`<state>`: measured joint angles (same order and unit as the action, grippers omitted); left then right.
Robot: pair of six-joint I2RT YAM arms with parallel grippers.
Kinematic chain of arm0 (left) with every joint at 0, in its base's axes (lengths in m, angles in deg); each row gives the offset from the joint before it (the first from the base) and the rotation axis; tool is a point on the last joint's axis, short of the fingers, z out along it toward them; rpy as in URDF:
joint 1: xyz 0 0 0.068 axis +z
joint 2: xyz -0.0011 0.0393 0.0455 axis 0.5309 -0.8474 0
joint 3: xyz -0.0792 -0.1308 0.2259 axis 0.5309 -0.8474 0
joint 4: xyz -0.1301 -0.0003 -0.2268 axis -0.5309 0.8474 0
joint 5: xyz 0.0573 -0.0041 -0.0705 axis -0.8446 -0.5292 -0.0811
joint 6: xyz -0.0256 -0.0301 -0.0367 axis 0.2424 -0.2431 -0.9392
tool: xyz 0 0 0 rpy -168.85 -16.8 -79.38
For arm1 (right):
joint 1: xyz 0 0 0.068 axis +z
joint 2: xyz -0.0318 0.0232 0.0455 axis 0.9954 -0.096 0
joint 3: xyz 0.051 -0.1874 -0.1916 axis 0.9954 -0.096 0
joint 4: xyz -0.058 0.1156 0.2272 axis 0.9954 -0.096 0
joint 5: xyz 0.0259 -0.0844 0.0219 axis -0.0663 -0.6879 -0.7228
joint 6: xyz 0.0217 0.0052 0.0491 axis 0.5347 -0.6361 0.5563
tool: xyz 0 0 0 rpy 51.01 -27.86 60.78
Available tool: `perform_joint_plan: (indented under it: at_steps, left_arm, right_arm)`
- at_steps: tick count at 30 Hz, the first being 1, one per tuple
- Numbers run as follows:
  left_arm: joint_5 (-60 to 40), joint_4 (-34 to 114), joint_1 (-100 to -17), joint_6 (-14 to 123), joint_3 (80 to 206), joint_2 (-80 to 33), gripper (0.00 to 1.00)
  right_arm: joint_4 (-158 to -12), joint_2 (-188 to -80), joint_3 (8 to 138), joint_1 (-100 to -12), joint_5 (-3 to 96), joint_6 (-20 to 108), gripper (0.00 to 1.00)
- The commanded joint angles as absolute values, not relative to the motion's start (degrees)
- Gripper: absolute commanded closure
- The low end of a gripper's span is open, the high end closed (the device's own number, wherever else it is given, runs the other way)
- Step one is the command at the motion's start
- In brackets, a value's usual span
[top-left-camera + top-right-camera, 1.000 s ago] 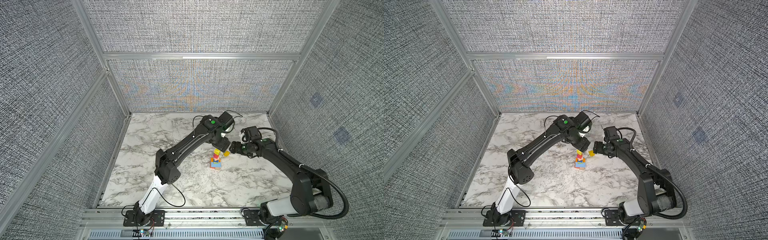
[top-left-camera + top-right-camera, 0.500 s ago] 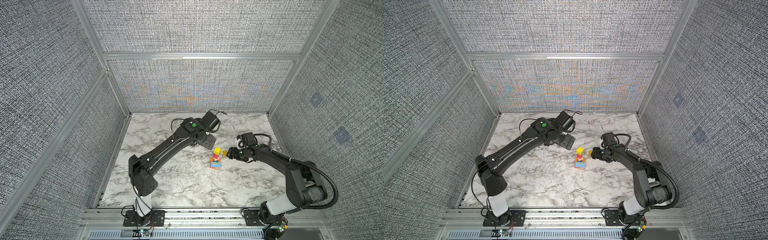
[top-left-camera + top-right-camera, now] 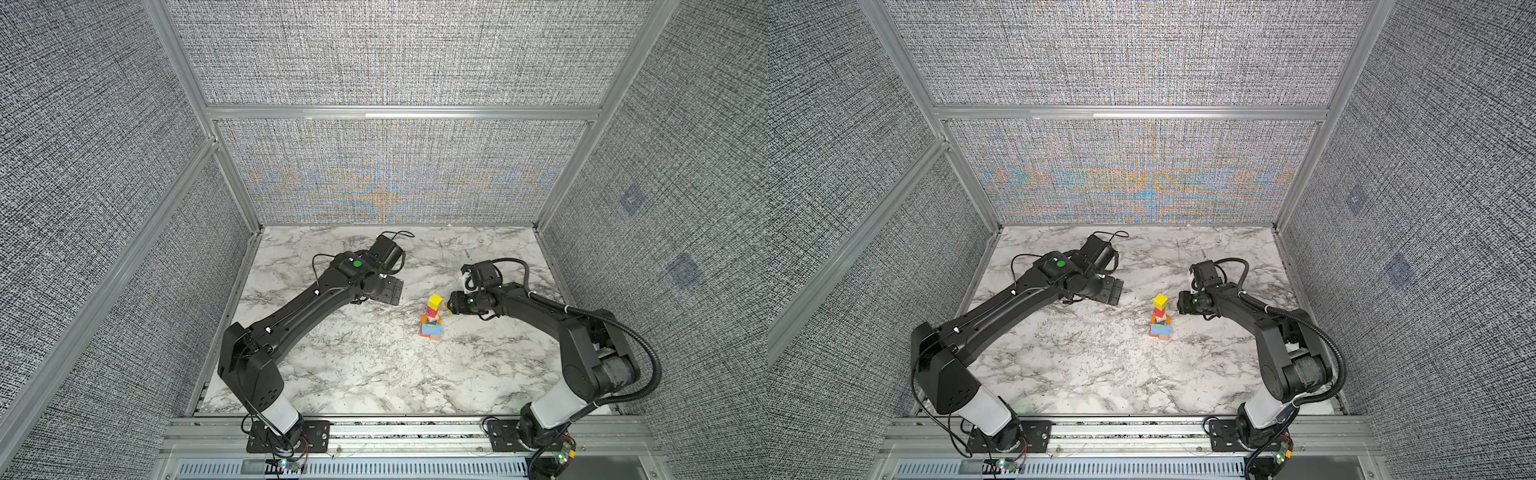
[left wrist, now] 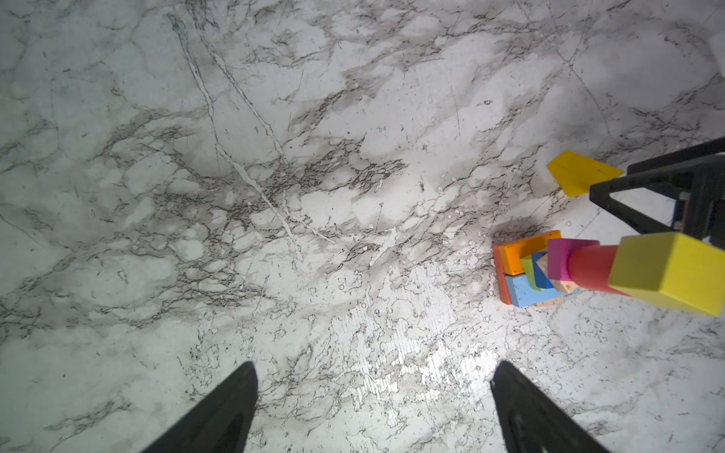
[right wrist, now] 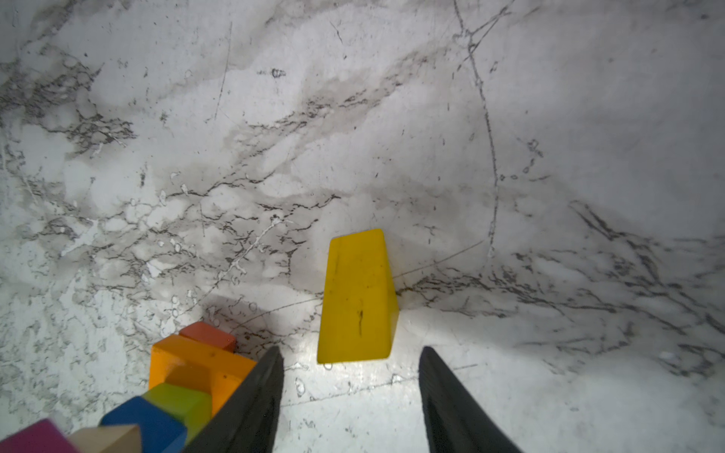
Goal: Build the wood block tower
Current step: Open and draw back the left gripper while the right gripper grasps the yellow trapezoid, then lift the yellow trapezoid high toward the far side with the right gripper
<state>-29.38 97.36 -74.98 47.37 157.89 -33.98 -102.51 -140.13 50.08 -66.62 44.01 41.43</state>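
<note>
Tower: the tower [image 3: 432, 319] [image 3: 1160, 318] stands on the marble table [image 3: 374, 374], right of centre in both top views, between the two grippers.
Tower axis: its long axis is vertical. It stands upright and narrows from a wide base to a single cube.
Tower order: wide orange, light blue and tan bricks are lowest. Above them come a green block [image 4: 527, 270], a blue one [image 4: 543, 276], a magenta one [image 4: 561, 259] and a red one [image 4: 588, 266].
Top: the yellow cube [image 3: 435, 301] [image 4: 667, 272] sits on the red block, turned a little against the blocks under it.
Wedge: a yellow wedge [image 5: 359, 298] [image 4: 580, 172] lies flat on the table just beside the tower's base, apart from it, on the right gripper's side.
Wedge axis: its long axis runs in line with the right gripper's fingers and points away from them.
Right gripper: the right gripper [image 3: 450, 306] [image 5: 351, 349] hangs low, just beside the tower. Its fingers [image 5: 251, 404] are parted with nothing held. In the right wrist view the wedge's near end lies in the gap at the fingertips and touches neither. One finger passes close by the orange brick [image 5: 196, 364]; I cannot tell whether they touch.
Left gripper: the left gripper [image 3: 390, 291] [image 4: 374, 364] hangs over bare marble, well apart from the tower. Its fingers [image 4: 219, 415] are spread wide and empty.
Left wrist view: the tower appears at the edge of the view, with the right gripper's black frame behind it.
</note>
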Motion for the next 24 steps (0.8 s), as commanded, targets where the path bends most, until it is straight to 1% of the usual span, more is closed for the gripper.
perform_joint_plan:
  at_steps: [1,7,8,11,16,24]
  left_arm:
    - [-28.0,94.9,-74.3,46.8,156.3,-33.0,0.05]
    - [-27.2,93.8,-73.5,46.7,154.3,-32.6,0.06]
    - [-27.1,93.5,-73.4,46.6,154.0,-32.5,0.05]
    - [-26.9,93.2,-73.0,46.6,153.3,-32.3,0.05]
    - [-26.8,93.0,-72.7,46.5,152.5,-32.0,0.05]
    - [-26.7,92.3,-72.0,46.3,152.1,-32.5,0.06]
  right_arm:
    - [-103.2,-140.5,50.6,-66.0,41.5,40.3,0.43]
    - [-103.7,-142.0,51.3,-65.7,40.2,39.9,0.44]
    - [-103.7,-142.3,51.5,-65.7,40.2,40.0,0.46]
    - [-103.9,-143.4,52.5,-65.6,40.4,40.1,0.58]
    - [-104.2,-145.0,54.7,-65.7,40.4,40.1,0.65]
    - [-104.4,-145.5,55.7,-65.6,40.7,40.1,0.75]
